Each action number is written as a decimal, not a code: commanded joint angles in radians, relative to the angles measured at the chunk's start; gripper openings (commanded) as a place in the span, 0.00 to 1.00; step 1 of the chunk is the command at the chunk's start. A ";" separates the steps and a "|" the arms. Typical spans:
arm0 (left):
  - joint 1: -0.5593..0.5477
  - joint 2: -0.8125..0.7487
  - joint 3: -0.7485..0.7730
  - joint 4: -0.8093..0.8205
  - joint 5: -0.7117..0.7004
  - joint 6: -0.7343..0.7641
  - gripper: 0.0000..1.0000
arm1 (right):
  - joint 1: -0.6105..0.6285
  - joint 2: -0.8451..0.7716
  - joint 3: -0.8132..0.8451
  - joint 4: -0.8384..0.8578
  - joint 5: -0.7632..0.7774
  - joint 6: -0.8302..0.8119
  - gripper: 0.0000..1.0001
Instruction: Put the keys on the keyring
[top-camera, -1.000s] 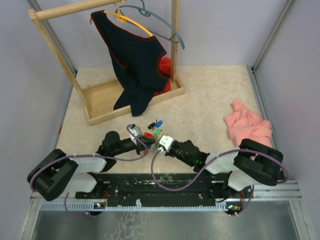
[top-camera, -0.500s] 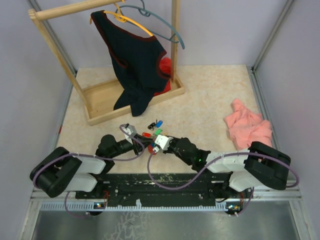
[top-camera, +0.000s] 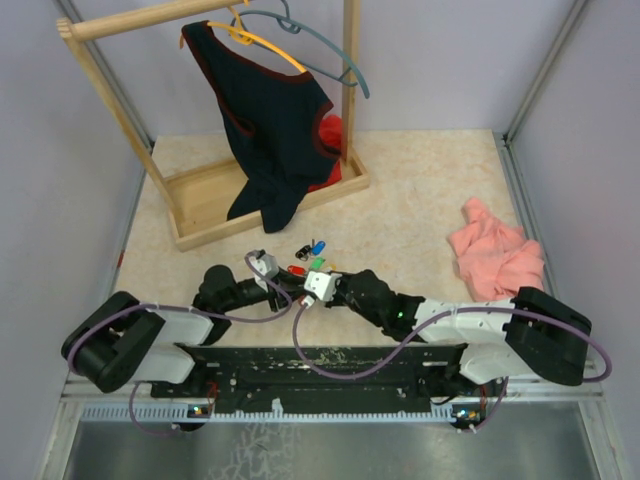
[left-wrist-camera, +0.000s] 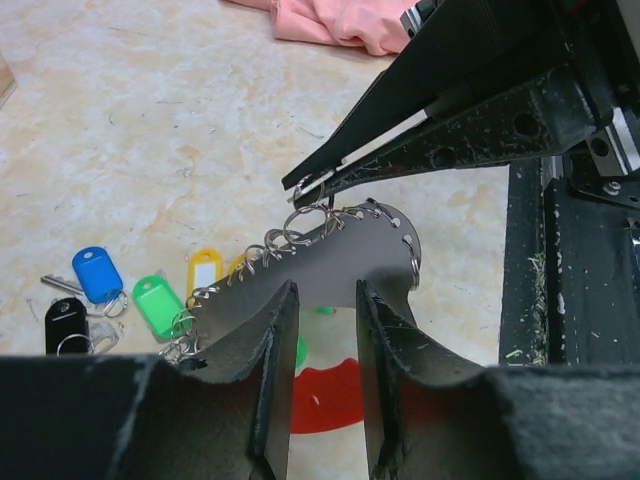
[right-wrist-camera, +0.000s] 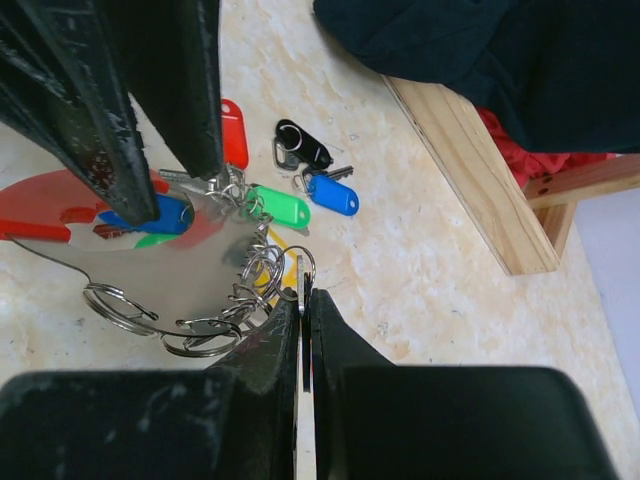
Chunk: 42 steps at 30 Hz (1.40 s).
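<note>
The keyring (left-wrist-camera: 330, 255) is a flat grey piece with a red part (left-wrist-camera: 325, 395) and several small split rings along its edge. My left gripper (left-wrist-camera: 326, 288) is opening around it well above the table, with a finger on each side. It also shows in the right wrist view (right-wrist-camera: 150, 270). My right gripper (right-wrist-camera: 304, 285) is shut on the keyring's ringed edge (left-wrist-camera: 300, 190). Loose keys lie beyond: blue (left-wrist-camera: 97, 273), green (left-wrist-camera: 160, 305), yellow (left-wrist-camera: 203, 272) and red (right-wrist-camera: 232, 133). Both grippers meet near the table's front centre (top-camera: 295, 287).
A black key tag (right-wrist-camera: 300, 145) lies by the blue one. A wooden clothes rack (top-camera: 265, 195) with a dark garment (top-camera: 270, 125) and hangers stands at the back left. A pink cloth (top-camera: 495, 255) lies at the right. The black base rail (left-wrist-camera: 590, 290) runs along the near edge.
My right gripper has risen a little, at the keyring's edge. My left gripper shifted slightly left and then back, and is now opening.
</note>
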 joint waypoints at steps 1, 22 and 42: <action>0.050 0.065 0.027 0.127 0.127 0.014 0.35 | 0.001 -0.055 0.021 0.047 -0.034 -0.016 0.00; 0.170 0.461 0.258 0.426 0.526 -0.126 0.35 | 0.001 -0.019 0.017 0.089 -0.037 -0.033 0.00; 0.169 0.630 0.368 0.621 0.649 -0.349 0.34 | 0.001 0.002 0.026 0.092 -0.051 -0.034 0.00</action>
